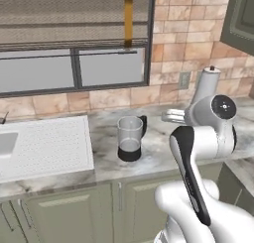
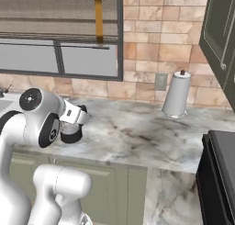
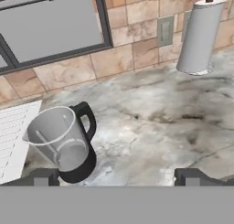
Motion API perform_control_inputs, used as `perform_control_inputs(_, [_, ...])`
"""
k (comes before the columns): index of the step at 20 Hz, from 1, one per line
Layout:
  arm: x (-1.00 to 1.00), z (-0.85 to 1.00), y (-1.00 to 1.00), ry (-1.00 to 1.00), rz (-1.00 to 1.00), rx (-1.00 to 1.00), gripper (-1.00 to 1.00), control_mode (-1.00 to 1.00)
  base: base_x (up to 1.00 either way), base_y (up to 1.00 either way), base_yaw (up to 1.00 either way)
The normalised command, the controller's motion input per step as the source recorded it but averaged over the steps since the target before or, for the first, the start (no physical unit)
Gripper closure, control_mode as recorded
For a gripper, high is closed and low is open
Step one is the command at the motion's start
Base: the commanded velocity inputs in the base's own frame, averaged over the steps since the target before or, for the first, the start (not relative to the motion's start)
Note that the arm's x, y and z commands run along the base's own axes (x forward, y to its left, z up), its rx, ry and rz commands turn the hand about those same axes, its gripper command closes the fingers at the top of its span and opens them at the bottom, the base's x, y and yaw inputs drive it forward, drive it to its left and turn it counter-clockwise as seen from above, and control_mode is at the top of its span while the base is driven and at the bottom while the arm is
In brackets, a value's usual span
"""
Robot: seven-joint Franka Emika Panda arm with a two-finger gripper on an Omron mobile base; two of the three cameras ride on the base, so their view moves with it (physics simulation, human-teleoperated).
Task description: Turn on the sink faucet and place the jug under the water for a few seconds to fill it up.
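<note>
The clear jug (image 1: pixel 130 138) with its black base and black handle stands upright on the marble counter, just right of the sink's dotted drainboard (image 1: pixel 47 148). A corner of the sink basin (image 1: pixel 5 143) shows at the far left. My gripper (image 1: pixel 167 116) hovers to the right of the jug, a little above the counter and apart from it. In the hand view the jug (image 3: pixel 61 141) sits at the lower left and the gripper (image 3: pixel 116 179) is open, with nothing between its dark fingertips (image 3: pixel 41 177). The hand partly covers the jug (image 2: pixel 69 133) in the right base view. The tip of the faucet shows at the far left edge, and the water is out of view.
A white-grey paper towel roll on a holder (image 1: pixel 207 83) with a dark knob stands at the back right by the tiled wall, near a wall outlet (image 3: pixel 164 30). A window (image 1: pixel 74 63) runs behind the counter. A dark stove (image 2: pixel 222 164) is at the far right, with a dark cabinet (image 2: pixel 222 31) above it.
</note>
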Motion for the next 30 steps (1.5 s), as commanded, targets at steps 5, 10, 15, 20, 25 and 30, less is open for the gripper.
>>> perform_control_inputs(5, [0.0, 0.0, 0.0, 0.0, 0.0, 0.0, -1.0, 1.0, 0.0, -0.42, 0.09])
perform_control_inputs(10, [0.0, 0.0, 0.0, 0.0, 0.0, 0.0, -1.0, 1.0, 0.11, -0.24, 0.19])
perform_control_inputs(15, [0.23, -0.3, -0.27, -0.08, 0.41, 0.0, -1.0, -1.0, 0.0, 0.0, 0.0])
perform_control_inputs(20, [0.26, -0.2, -0.48, -0.17, 0.63, 0.0, -1.0, -1.0, 0.0, 0.0, 0.0])
perform_control_inputs(25, [0.42, -0.05, -0.18, -0.06, 0.62, 0.0, -1.0, -1.0, 0.0, 0.0, 0.0])
perform_control_inputs(30, [0.16, -0.22, -0.01, 0.0, 0.32, 0.0, -1.0, -1.0, 0.0, 0.0, 0.0])
